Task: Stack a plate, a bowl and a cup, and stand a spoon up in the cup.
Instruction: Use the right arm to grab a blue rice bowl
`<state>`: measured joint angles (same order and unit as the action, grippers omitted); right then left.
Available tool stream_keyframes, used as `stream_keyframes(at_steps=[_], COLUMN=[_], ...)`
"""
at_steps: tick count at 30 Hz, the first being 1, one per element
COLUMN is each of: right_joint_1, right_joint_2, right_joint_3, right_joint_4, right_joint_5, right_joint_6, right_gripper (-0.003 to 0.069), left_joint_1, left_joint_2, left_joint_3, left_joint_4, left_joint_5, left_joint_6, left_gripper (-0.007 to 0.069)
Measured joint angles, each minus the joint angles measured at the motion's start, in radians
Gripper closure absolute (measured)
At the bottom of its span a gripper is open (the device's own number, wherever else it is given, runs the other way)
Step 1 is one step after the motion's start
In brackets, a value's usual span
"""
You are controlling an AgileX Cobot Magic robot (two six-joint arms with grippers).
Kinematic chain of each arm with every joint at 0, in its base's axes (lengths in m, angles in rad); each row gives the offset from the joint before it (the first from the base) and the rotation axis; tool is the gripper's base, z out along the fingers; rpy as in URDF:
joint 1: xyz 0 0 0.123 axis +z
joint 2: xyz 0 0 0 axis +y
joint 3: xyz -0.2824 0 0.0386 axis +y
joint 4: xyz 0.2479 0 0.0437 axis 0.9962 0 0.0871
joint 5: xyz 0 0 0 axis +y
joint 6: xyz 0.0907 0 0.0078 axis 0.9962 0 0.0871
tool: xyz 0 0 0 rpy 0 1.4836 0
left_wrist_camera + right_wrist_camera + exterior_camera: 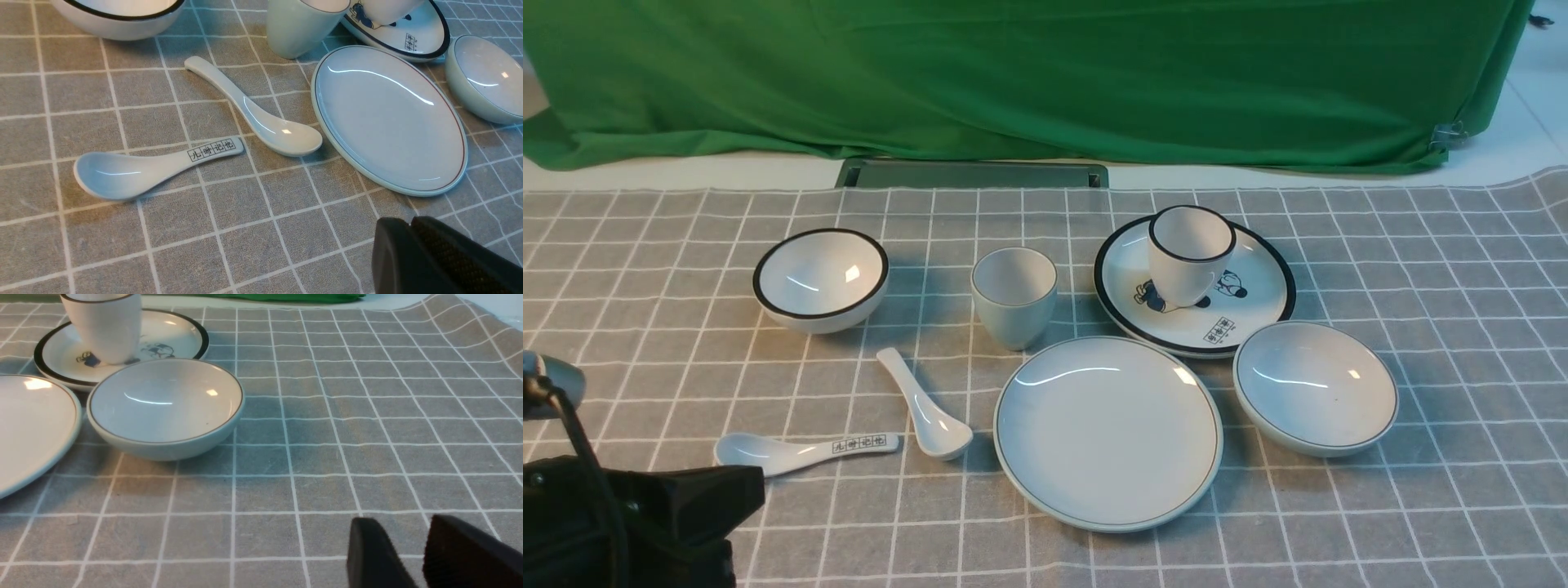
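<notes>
On cloth [1421, 490], two plates [1107, 433] [1250, 314], bowls [1315, 385] [820, 278], cups [1014, 296] [1191, 253], spoons [925, 404] [800, 451]; left claw [410, 220] closed, right claw [399, 519] ajar

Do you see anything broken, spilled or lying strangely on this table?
Nothing is broken or spilled. Only the tablecloth looks uneven: its far right edge is wavy, away from the dishes. The black-rimmed cup stands on the cartoon plate, while the other pieces are unstacked.

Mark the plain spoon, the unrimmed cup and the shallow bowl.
plain spoon [921, 406], front view, where handle meets scoop.
cup [1014, 322], front view, outer wall.
shallow bowl [165, 404], right wrist view, inner floor.
</notes>
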<state>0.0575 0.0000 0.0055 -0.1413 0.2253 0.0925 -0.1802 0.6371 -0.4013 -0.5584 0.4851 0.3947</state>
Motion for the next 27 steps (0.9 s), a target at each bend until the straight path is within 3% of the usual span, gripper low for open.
stream_keyframes(at_steps=[7,13,23,27], right_joint_1=[0.0,0.0,0.0,0.005], right_joint_2=[0.0,0.0,0.0,0.001], right_joint_3=[0.0,0.0,0.0,0.0], right_joint_4=[0.009,0.041,0.046,0.046], right_joint_5=[-0.016,-0.154,-0.348,-0.356], right_joint_6=[0.019,0.245,0.346,0.472], right_gripper=[0.0417,0.0417,0.0417,0.044], left_joint_1=[0.0,0.0,0.0,0.0], left_joint_2=[0.0,0.0,0.0,0.0], left_joint_3=[0.0,0.0,0.0,0.0], left_joint_4=[0.0,-0.028,-0.037,-0.037], left_joint_5=[0.0,0.0,0.0,0.0], left_joint_6=[0.0,0.01,0.025,0.025], left_gripper=[0.0607,0.0607,0.0607,0.0607])
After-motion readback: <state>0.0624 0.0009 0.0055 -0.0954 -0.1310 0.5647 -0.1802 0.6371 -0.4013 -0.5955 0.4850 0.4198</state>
